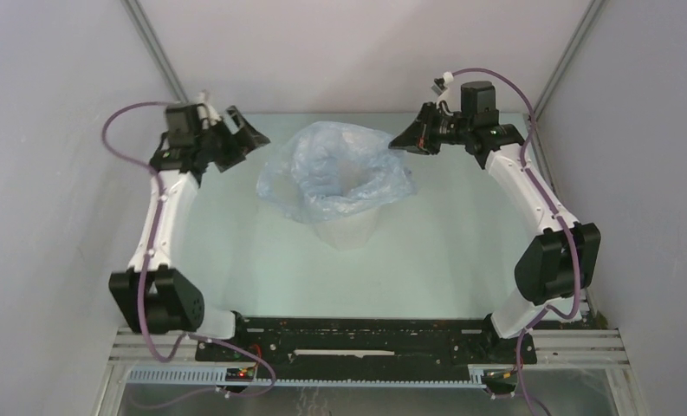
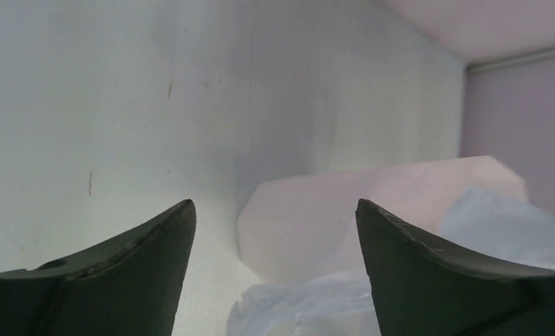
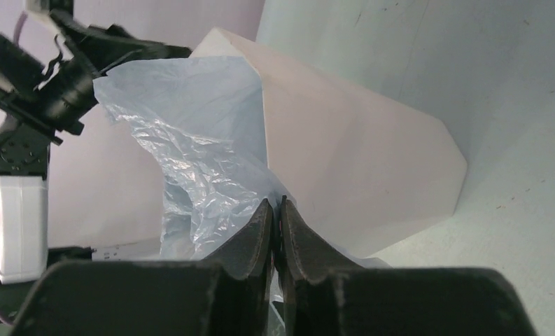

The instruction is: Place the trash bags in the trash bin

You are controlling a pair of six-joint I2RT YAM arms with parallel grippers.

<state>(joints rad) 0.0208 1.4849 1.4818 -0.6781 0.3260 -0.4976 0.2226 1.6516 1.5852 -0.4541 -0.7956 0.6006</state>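
Observation:
The white faceted trash bin (image 1: 348, 232) stands at the table's middle. The pale-blue crinkly trash bag (image 1: 335, 173) lies over its top, spread wider than the bin, with its middle sunk into the opening. My left gripper (image 1: 251, 143) is open and empty, left of the bag and apart from it. In the left wrist view the bin (image 2: 344, 210) and bag (image 2: 309, 301) lie ahead between my open left gripper (image 2: 274, 203). My right gripper (image 1: 398, 141) is shut at the bag's right edge. In the right wrist view its tips (image 3: 275, 201) meet the bag film (image 3: 197, 140) beside the bin (image 3: 358, 161).
Grey enclosure walls stand close on the left, back and right, with a metal post (image 1: 158, 48) at the back-left corner. The left arm (image 3: 50, 84) shows beyond the bag in the right wrist view. The black base rail (image 1: 366, 338) runs along the near edge.

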